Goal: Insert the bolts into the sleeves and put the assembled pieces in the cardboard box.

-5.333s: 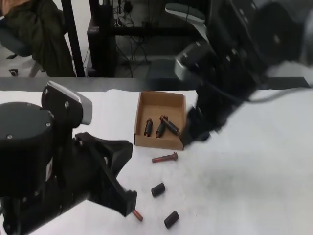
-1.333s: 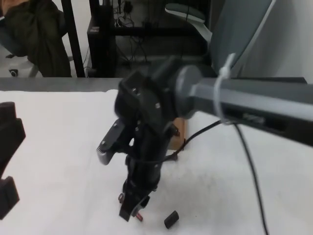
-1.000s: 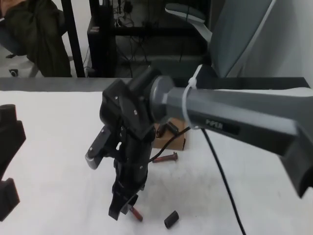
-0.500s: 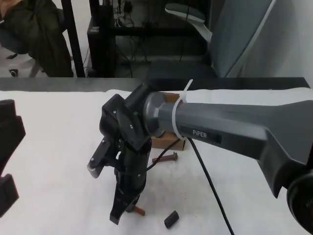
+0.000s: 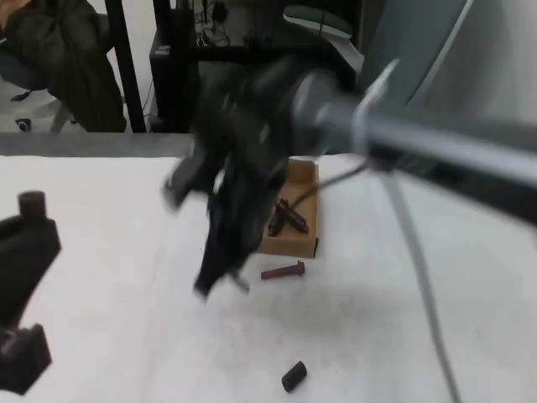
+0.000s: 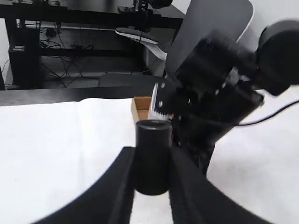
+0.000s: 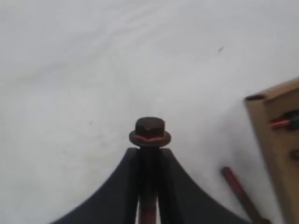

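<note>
Left pincer point(image 6: 152, 173) pinches a black sleeve point(image 6: 152, 140); right pincer point(image 7: 149, 161) clamps a bolt point(image 7: 149, 132) over the white table point(image 5: 109, 294). The high view adds the cardboard box point(image 5: 294, 245), a loose bolt point(image 5: 282, 271) just beside it, and a spare sleeve point(image 5: 294, 375) well apart.

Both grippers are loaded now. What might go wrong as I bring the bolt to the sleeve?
1. The right gripper holds the bolt by its shank, with the head past the fingertips. It may pivot or slip when pushed in.
2. The sleeve stands clamped in the left gripper, with the right arm just beyond it. A misaligned approach could knock the sleeve askew.
</note>
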Robot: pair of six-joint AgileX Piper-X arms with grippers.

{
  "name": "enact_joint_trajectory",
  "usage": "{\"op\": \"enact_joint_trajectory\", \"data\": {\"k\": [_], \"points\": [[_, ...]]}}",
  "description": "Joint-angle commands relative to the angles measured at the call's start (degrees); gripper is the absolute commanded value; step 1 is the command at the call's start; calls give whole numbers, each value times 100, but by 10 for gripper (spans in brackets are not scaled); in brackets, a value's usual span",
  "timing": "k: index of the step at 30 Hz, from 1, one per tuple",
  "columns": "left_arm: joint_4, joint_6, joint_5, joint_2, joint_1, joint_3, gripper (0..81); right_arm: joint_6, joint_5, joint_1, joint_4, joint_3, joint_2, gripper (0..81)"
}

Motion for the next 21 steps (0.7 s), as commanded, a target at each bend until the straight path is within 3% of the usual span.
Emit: {"op": "enact_joint_trajectory", "data": {"k": [1, 11, 16, 21], "points": [[-621, 36, 281, -206, -9, 298, 17, -83, -6, -106, -206, 110, -746, 6], [-2815, -102, 851, -609, -9, 1627, 17, -91, -6, -119, -1866, 1662, -2872, 6], [-3589, -404, 1165, -600, -17, 2220, 17, 1230, -830, -119, -3759, 2661, -3677, 6], [-3742, -655, 1227, -590, -37, 2475, 17, 1890, -914, -90, -5546, 3305, -3741, 6]]}}
